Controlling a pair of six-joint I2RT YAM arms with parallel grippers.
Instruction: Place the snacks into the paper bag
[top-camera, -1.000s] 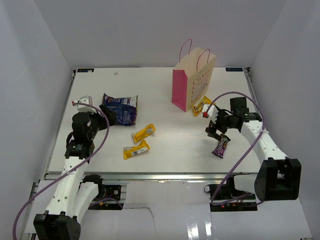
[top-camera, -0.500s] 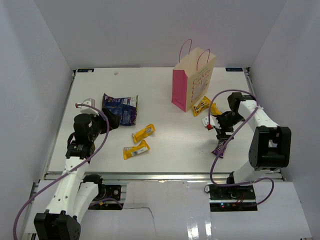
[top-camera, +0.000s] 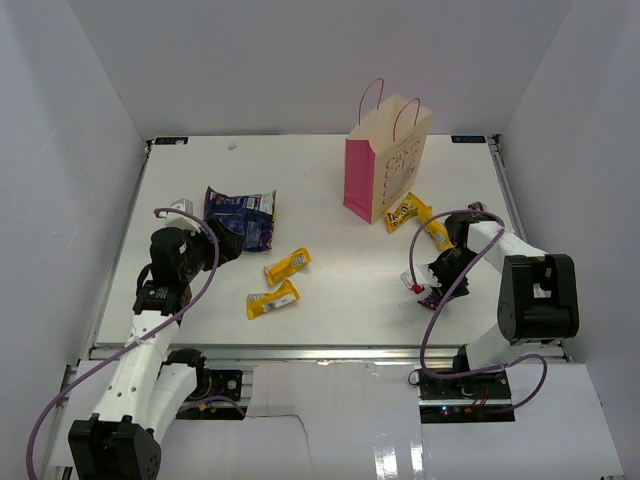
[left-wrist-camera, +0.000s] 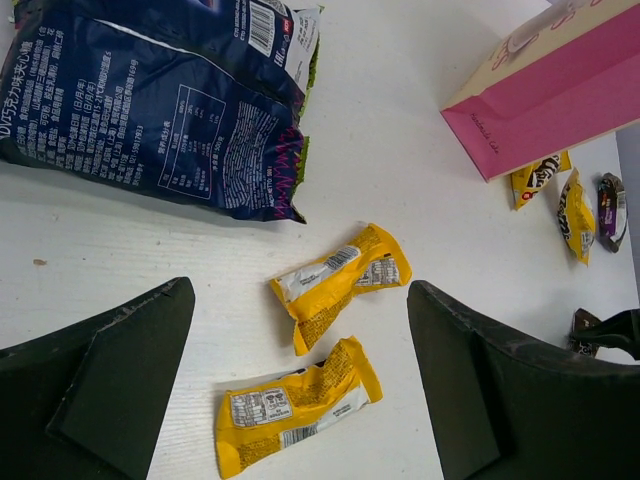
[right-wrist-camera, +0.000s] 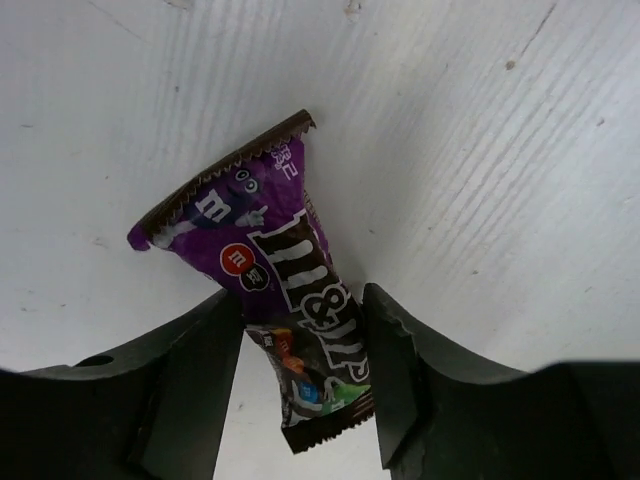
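Note:
The dark purple candy packet (right-wrist-camera: 290, 290) lies flat on the table, near the front right in the top view (top-camera: 428, 297). My right gripper (right-wrist-camera: 303, 310) is down over it, open, its fingers (right-wrist-camera: 205, 370) close on either side of the packet. The blue-purple chip bag (top-camera: 243, 217) lies at the left. My left gripper (left-wrist-camera: 300, 292) hovers wide open and empty beside it, above two yellow bars (left-wrist-camera: 340, 280) (left-wrist-camera: 295, 405). The paper bag (top-camera: 385, 165) stands upright at the back, with two more yellow bars (top-camera: 403, 209) (top-camera: 436, 231) at its right foot.
White walls enclose the table on the left, back and right. The right arm's purple cable (top-camera: 440, 330) loops over the table's front right. The bag's pink side panel (left-wrist-camera: 560, 100) faces the left arm.
My right arm has folded in and lowered over the purple packet, and its jaws have narrowed round it. The left arm has barely shifted, still wide open.

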